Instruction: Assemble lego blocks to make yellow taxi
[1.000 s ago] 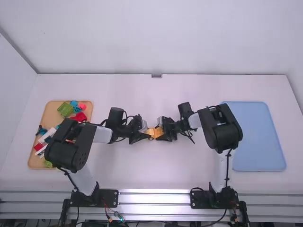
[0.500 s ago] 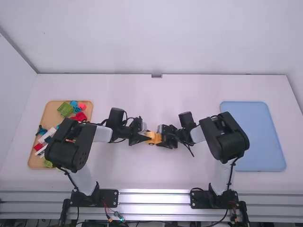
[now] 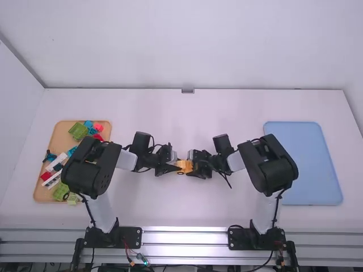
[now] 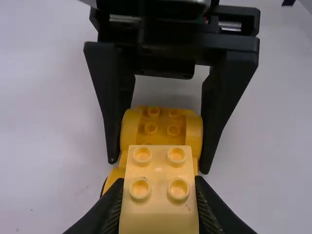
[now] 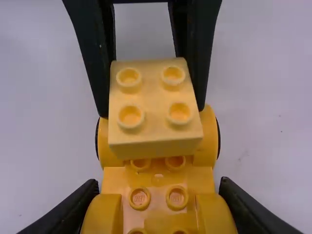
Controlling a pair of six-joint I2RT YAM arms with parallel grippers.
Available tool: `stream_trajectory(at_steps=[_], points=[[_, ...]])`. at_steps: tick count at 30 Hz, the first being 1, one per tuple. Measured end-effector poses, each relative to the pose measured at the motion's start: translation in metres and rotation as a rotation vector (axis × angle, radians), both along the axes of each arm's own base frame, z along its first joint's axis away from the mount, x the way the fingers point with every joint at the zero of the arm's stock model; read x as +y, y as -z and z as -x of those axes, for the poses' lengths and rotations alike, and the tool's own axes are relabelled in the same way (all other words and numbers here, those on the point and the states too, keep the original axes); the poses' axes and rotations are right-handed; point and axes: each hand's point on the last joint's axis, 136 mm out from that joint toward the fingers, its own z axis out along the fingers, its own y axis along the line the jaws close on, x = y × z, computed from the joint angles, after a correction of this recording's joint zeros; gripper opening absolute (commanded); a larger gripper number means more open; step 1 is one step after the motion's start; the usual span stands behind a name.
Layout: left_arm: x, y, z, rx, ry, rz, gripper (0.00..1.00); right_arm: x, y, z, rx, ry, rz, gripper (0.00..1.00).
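Note:
At the table's middle in the high view, my left gripper (image 3: 175, 165) and my right gripper (image 3: 194, 165) meet at the orange-yellow car base (image 3: 181, 170). My left gripper (image 4: 158, 200) is shut on a pale yellow brick (image 4: 159, 165) with four studs on top. In the right wrist view, my right gripper (image 5: 158, 207) is closed on the sides of the studded car base (image 5: 158, 183). The pale brick (image 5: 155, 105) lies over the base's far end, between its black-edged wheels. Whether the brick is pressed fully onto the studs, I cannot tell.
A wooden tray (image 3: 39, 195) at the left holds green, red, white and blue blocks, partly under the left arm. A flat blue tray (image 3: 311, 164) lies at the right.
My right arm's elbow has swung outward and nearer the camera, its gripper dropping slightly. Most recently my left arm has shifted slightly right, uncovering more of the wooden tray.

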Motion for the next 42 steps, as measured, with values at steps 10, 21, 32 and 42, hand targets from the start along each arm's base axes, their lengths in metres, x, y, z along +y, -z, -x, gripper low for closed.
stream_trajectory(at_steps=[10,21,32,42], points=[[-0.002,-0.001,0.001,-0.023,0.019,0.003,0.02,0.0,0.0,0.0,0.002,0.0,0.0,0.44],[-0.011,0.001,0.006,-0.055,0.05,-0.016,0.02,0.0,0.0,0.0,0.001,-0.001,0.0,0.44],[-0.009,0.001,-0.003,-0.088,0.025,-0.029,0.02,0.0,0.0,0.0,0.002,-0.001,0.001,0.44],[-0.007,0.001,-0.007,-0.079,0.013,-0.038,0.02,0.0,0.0,0.001,0.003,-0.001,0.001,0.44]])
